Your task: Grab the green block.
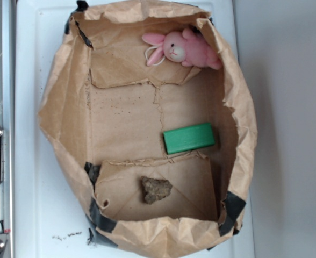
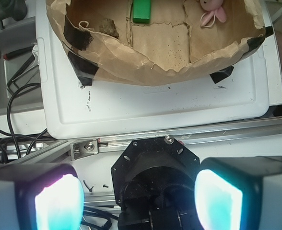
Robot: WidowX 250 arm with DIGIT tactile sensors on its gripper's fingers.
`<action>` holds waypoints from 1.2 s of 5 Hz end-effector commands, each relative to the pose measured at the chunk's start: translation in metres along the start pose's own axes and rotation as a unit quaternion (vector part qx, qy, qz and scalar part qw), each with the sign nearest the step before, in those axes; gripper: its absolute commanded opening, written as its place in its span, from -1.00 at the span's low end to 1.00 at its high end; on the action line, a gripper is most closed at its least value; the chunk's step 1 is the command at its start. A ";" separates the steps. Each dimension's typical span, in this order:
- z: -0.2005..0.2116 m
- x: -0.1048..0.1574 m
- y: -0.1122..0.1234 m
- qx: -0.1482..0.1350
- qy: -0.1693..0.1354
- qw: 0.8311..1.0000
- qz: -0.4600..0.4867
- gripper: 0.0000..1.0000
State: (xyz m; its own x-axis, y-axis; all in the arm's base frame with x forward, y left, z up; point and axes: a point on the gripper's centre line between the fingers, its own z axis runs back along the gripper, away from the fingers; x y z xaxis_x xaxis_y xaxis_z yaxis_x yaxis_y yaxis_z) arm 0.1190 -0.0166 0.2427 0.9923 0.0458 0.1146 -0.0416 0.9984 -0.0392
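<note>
the green block lies flat inside the brown paper bag, between the pink plush bunny and the rock. the gripper waits outside the bag, fingers spread wide and empty, apparently not yet reaching in.

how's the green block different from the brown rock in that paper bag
The green block is bright green with smooth flat faces and straight edges; the brown rock is dull brown, rough and lumpy. The block looks bigger and longer than the rock. The block lies on the bag's middle floor, the rock on a folded flap. Both rest untouched inside the paper bag.
</note>
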 end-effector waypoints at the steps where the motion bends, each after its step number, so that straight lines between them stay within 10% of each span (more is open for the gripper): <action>1: 0.000 0.000 0.000 0.000 0.000 1.000 0.000 1.00; 6: -0.050 0.128 0.029 -0.033 -0.094 0.994 0.044 1.00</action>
State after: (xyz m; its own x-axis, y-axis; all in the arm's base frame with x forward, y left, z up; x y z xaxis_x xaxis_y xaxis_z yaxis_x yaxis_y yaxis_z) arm 0.2487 0.0102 0.1951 0.9586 0.1284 0.2542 -0.0996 0.9874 -0.1228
